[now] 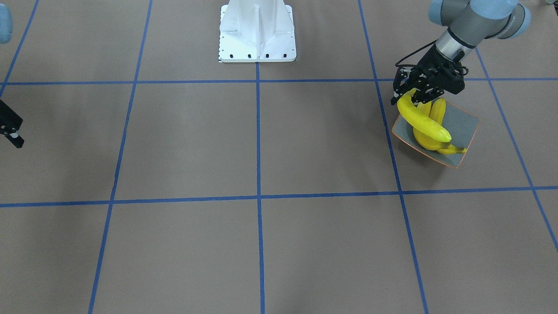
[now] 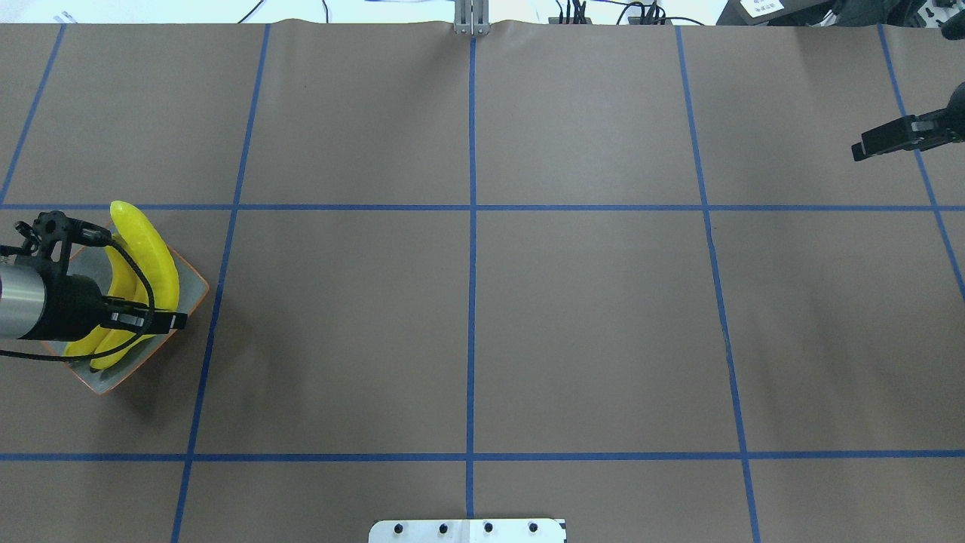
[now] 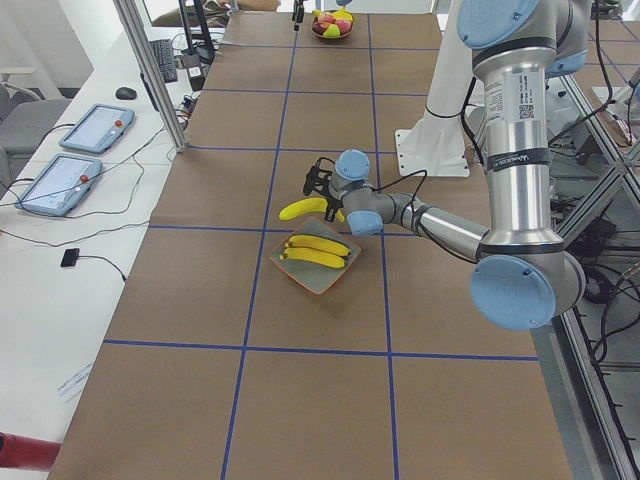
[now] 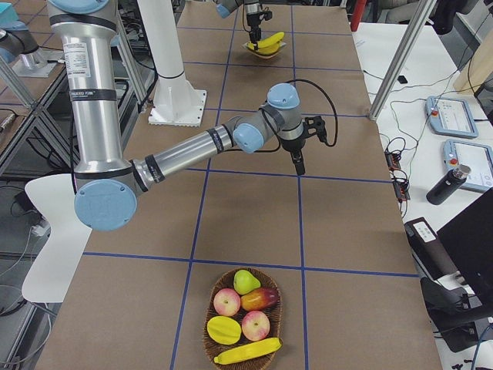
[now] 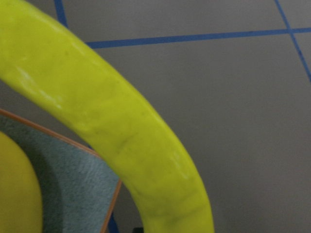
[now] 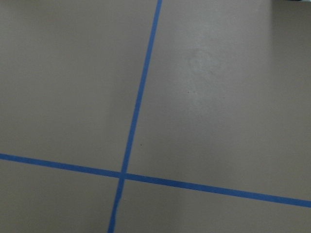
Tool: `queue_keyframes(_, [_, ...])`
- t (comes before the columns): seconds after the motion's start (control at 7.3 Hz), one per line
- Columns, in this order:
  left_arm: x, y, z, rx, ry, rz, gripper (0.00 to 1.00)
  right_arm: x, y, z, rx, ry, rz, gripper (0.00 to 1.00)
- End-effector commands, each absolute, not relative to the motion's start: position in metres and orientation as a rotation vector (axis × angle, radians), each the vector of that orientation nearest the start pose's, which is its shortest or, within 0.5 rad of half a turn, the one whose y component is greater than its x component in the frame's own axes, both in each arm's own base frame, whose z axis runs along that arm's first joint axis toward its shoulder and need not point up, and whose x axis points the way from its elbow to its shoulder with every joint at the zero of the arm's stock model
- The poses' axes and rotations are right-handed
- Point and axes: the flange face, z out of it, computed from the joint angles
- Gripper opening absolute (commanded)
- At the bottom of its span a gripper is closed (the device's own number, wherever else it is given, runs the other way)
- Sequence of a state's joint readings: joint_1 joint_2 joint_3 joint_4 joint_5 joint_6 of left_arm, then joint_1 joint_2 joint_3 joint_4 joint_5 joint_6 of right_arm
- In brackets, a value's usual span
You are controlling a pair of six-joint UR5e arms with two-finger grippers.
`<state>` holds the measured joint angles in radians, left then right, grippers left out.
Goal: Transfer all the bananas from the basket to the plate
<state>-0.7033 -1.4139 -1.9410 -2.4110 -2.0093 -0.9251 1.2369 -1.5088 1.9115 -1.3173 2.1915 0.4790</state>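
Silver tubes, pale-blue joint caps: that's my left arm, upper right. Black cable looping off its wrist, black left gripper below. My white base, top centre, shows a row of dark screws. Right gripper, far left edge: black too.

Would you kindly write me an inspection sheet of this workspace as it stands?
Surface: brown table with blue tape grid.
Job's things: held banana over the plate rim; two bananas lying in it; one banana in the basket.
Clutter: other fruit in the basket.
Grippers: left gripper shut on held banana; right gripper open, empty, over the table.
Cables: black cable looping at the left wrist.
Surroundings: teach pendants on a side bench.
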Motion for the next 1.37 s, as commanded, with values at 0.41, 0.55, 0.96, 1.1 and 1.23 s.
queue_keyframes(0.41, [0.28,-0.361,0.498,0.373,0.958,0.253,0.99,-0.038,-0.522,0.481,0.357,-0.787,-0.127,1.0])
queue_keyframes(0.55, [0.276,-0.365,0.5,0.396,0.947,0.283,0.99,-0.028,-0.521,0.485,0.363,-0.779,-0.125,1.0])
queue_keyframes(0.96, [0.221,-0.402,0.458,0.379,1.106,0.259,0.99,0.028,-0.526,0.545,0.368,-0.761,-0.2,1.0])
queue_keyframes(1.1, [0.202,-0.407,0.439,0.381,1.159,0.263,1.0,0.046,-0.525,0.58,0.362,-0.737,-0.257,1.0])
queue_keyframes(1.23, [0.202,-0.407,0.428,0.39,1.17,0.26,1.0,0.064,-0.523,0.616,0.356,-0.717,-0.323,1.0])
